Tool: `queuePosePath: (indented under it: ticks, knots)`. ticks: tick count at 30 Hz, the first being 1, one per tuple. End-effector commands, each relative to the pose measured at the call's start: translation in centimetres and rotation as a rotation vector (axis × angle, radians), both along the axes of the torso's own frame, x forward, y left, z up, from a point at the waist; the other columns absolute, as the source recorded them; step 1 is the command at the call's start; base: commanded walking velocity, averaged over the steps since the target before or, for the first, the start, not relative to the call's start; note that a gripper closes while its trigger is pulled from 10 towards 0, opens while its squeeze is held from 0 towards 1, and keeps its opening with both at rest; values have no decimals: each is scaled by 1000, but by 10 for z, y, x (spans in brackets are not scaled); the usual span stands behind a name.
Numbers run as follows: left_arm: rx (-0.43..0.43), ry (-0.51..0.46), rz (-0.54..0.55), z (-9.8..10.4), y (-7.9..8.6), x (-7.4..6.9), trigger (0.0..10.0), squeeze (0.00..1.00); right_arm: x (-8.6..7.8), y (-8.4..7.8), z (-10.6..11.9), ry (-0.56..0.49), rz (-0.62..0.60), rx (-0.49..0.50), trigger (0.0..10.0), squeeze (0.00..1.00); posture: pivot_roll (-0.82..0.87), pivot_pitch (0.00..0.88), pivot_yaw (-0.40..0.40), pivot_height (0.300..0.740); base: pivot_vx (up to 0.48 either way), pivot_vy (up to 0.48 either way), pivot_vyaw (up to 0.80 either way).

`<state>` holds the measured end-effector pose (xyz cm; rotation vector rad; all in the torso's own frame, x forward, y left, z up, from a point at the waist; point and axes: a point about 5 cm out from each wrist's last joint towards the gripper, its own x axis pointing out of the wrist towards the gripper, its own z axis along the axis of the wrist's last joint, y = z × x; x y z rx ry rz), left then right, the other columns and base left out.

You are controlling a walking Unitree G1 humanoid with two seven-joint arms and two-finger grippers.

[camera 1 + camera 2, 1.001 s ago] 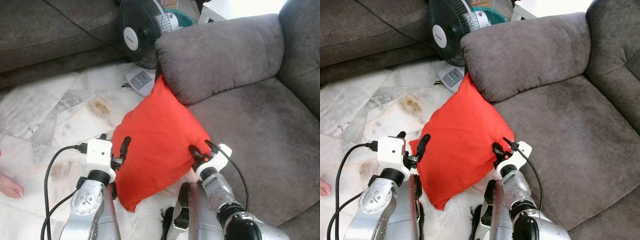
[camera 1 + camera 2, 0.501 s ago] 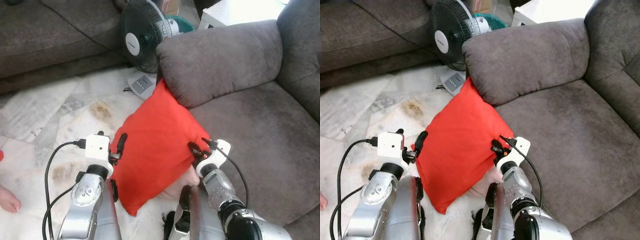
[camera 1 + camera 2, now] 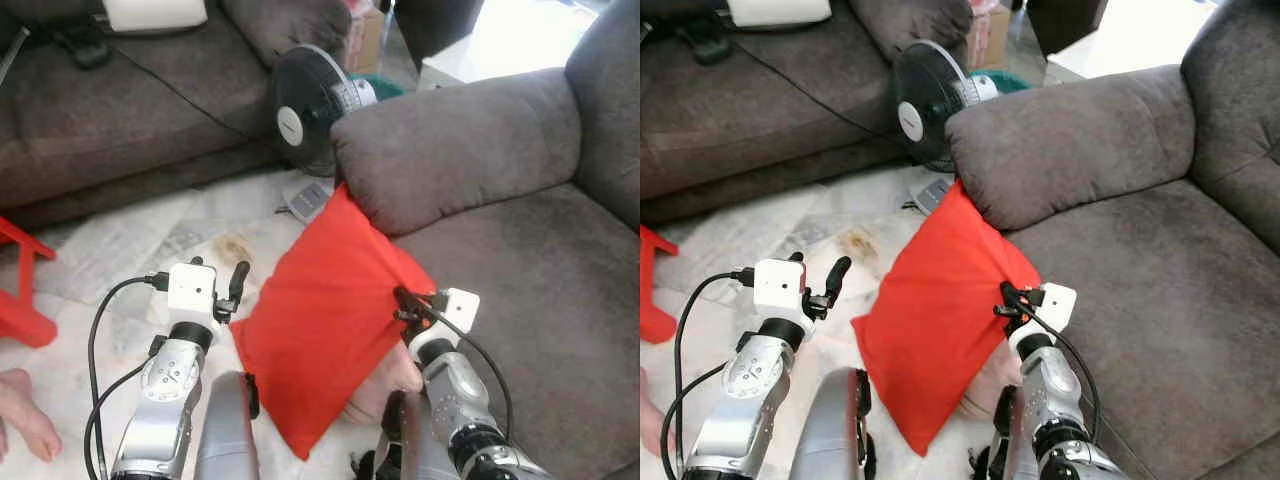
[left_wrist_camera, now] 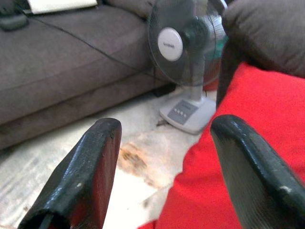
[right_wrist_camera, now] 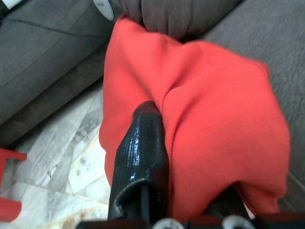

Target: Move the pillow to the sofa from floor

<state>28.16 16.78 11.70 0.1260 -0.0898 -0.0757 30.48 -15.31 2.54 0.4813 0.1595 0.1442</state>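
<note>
Seemingly, right end effector (image 3: 403, 300) pinches red pillow (image 3: 325, 315); left end effector (image 4: 164, 157) spread; fan (image 3: 305, 108) label illegible

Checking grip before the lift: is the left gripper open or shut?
Open: the left gripper has its fingers spread apart beside the red pillow.

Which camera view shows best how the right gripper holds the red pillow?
The right wrist view: the right gripper pinches a fold of the red pillow between its fingers. The eye views show the whole pillow leaning against the sofa arm. The left wrist view shows its edge beside the open left gripper.
</note>
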Motion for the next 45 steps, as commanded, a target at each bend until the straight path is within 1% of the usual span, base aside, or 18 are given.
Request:
queuePosePath:
  ticks: [1,2,3,4,7,10,15,17,22,24,28,35,36,40,45]
  knots:
    - [-6,3,-8,-1,-1,1,10000,0,9,-14,19,-111,-50,-32,10000,0,247,70,-56,585,0,0,0]
    - [-2,1,-15,-1,-2,2,10000,0,8,-15,21,-124,-61,-34,10000,0,230,53,-34,585,0,0,0]
    - [-2,1,-15,-1,-2,2,10000,0,8,-15,21,-124,-61,-34,10000,0,230,53,-34,585,0,0,0]
    - [-1,-4,-24,0,-3,5,10000,0,9,-15,24,-152,-68,-37,10000,0,212,31,-21,585,0,0,0]
    - [-5,-15,-35,2,-6,11,10000,0,10,-15,30,-188,-78,-44,10000,0,214,23,-21,595,0,0,0]
    - [-5,-15,-35,2,-6,11,10000,0,10,-15,30,-188,-78,-44,10000,0,214,23,-21,595,0,0,0]
    - [-5,-27,-30,2,-5,10,10000,0,13,-12,34,-200,-70,-44,10000,0,238,44,-33,615,0,0,0]
    - [-3,-28,-18,2,-2,8,10000,0,14,-8,35,-203,-59,-40,10000,0,240,51,-35,629,0,0,0]
    - [-2,-32,-15,2,-2,9,10000,0,14,-5,35,-205,-52,-41,10000,0,242,60,-34,639,0,0,0]
    - [0,-40,-17,4,-2,10,10000,0,14,-5,36,-207,-54,-44,10000,0,239,64,-31,654,0,0,0]
    - [0,-42,-18,4,-2,10,10000,0,14,-5,36,-208,-55,-45,10000,0,239,65,-30,659,0,0,0]
    - [2,-44,-25,5,-3,12,10000,0,13,-7,36,-206,-63,-48,10000,0,241,73,-21,713,0,0,0]
    - [2,-44,-25,5,-3,12,10000,0,13,-7,36,-206,-63,-48,10000,0,241,73,-21,713,0,0,0]
    - [3,-47,-29,6,-2,12,10000,0,13,-6,37,-209,-64,-47,10000,0,242,73,-17,740,0,0,0]
    - [4,-50,-31,7,-2,13,10000,0,14,-7,38,-214,-67,-47,10000,0,241,71,-14,740,0,0,0]
